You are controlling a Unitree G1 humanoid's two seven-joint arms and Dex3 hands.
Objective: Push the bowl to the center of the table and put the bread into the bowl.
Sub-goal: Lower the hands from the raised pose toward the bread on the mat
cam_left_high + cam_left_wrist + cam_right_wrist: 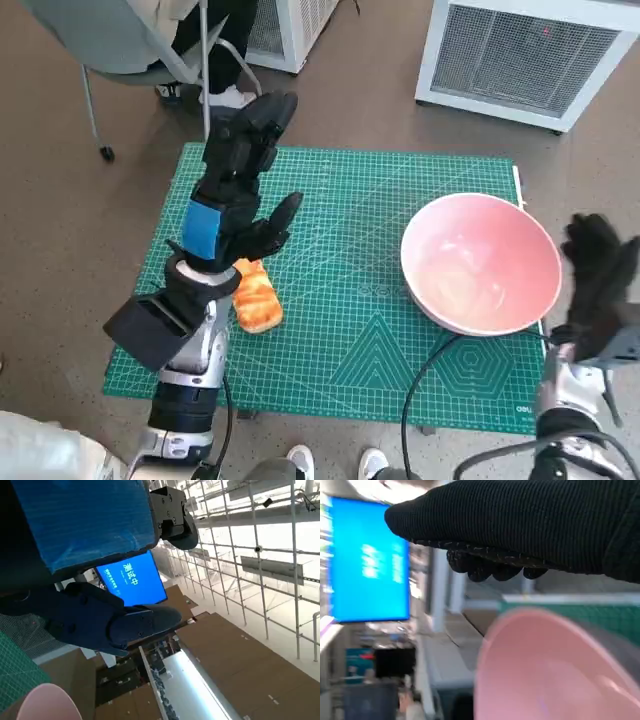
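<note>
Noting hazards: your right hand [597, 272] hangs fingers apart, empty, just beside the bowl [480, 262]; a high shove tips it. Left hand [245, 185], fingers spread and empty, hovers above the bread [257, 298]; the loaf may skid.

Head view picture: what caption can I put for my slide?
Pink bowl at the green mat's right edge, bread near the raised left hand.

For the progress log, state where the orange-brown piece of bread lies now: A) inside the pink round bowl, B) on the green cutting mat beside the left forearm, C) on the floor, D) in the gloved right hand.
B: the orange-brown piece of bread lies on the green cutting mat beside the left forearm, and the pink round bowl holds nothing.
</note>
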